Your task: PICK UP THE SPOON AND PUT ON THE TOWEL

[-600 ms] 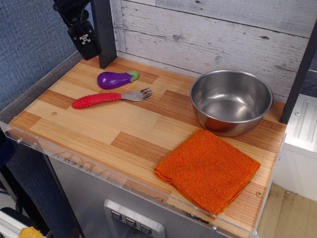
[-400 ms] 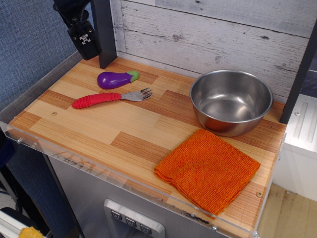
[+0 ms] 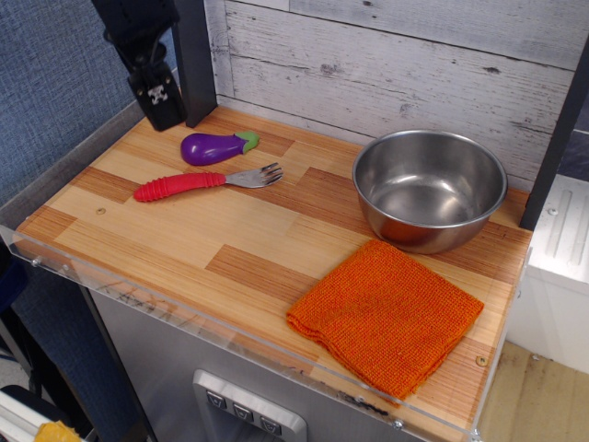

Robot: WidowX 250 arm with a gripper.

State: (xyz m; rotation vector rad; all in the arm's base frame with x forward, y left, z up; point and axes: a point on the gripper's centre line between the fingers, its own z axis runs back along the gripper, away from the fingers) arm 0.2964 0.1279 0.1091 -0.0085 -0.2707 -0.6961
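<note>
The spoon [image 3: 204, 180] has a ribbed red handle and a silver tined head. It lies flat on the wooden counter at the left, head pointing right. The orange knitted towel [image 3: 386, 313] lies folded at the front right corner. My gripper [image 3: 158, 103] is black and hangs at the back left corner, above and behind the spoon, holding nothing. Its fingers are wide apart, but one hides the other; I cannot make out a gap.
A purple toy eggplant [image 3: 215, 147] lies just behind the spoon. A steel bowl [image 3: 429, 187] stands at the back right, behind the towel. A dark post [image 3: 193, 60] rises at the back left; a clear lip [image 3: 184, 308] edges the counter front.
My gripper has moved down a little at the back left corner. The spoon, towel, eggplant and bowl have not moved.
</note>
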